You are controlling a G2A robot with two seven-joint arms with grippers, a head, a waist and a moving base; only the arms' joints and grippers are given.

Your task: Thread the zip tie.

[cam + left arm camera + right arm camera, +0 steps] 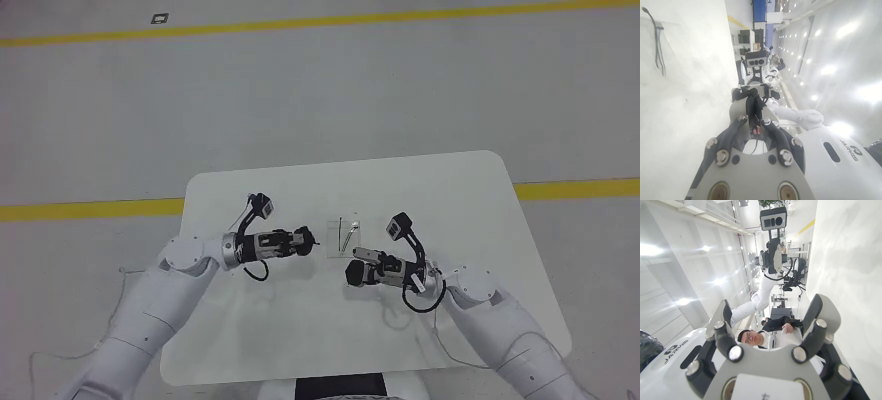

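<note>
**tie_guy:** ok so where's the zip tie [343, 235] sitting right now?

**benchrat:** One's in the left end effector; the other's flat on a clear plastic sheet [352, 222] on the white tabletop [450, 200], in between the two arms. It's just ahead of the tips of the left end effector [312, 238], close but apart from them as far as I can see. From the right end effector [350, 272] it's off to one side of the fingers, the side away from the robot, and near too.

**tie_guy:** and what are the end effectors doing?

**benchrat:** Seen from its own wrist, the left end effector [753, 102] has its black pads [751, 109] pressed together, closed on a thin black zip tie. The other zip tie [658, 49] shows off to the side there, thin and black, lying on the sheet [647, 37]. It looks like two strands side by side, and I can't tell if that's one tie doubled over or two. The right end effector [771, 300] is spread wide, fingers [813, 311] well apart. From above, the two end effectors point roughly toward each other, tips near but not touching.
</note>
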